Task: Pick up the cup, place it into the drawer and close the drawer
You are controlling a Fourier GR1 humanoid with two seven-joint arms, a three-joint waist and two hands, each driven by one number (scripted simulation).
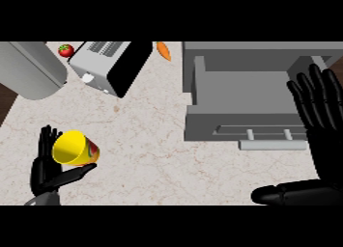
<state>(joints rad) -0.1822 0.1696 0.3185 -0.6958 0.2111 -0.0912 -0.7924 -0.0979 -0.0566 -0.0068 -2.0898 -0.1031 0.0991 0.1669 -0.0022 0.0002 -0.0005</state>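
Down at about eight o'clock on the marble counter (145, 144), a yellow cup (74, 148) with a red patch on its side stands upright, its open mouth turned up. The left hand (47, 169) is open around it: the fingers stand behind the cup's left side and the thumb reaches under its lower edge, so the cup stands between them, not yet gripped.

Over at three o'clock the grey drawer (238, 103) stands pulled open, its pale handle (272, 144) on the near front edge. The right hand (323, 116) shows beside and partly over the drawer's right end, fingers straight and spread, pointing toward twelve, holding nothing.

Up at eleven o'clock sits a toaster (109, 65), with a tomato (65, 50) just to its left and a grey cylinder (27, 70) farther left. A carrot (164, 51) lies at twelve o'clock, between toaster and drawer.
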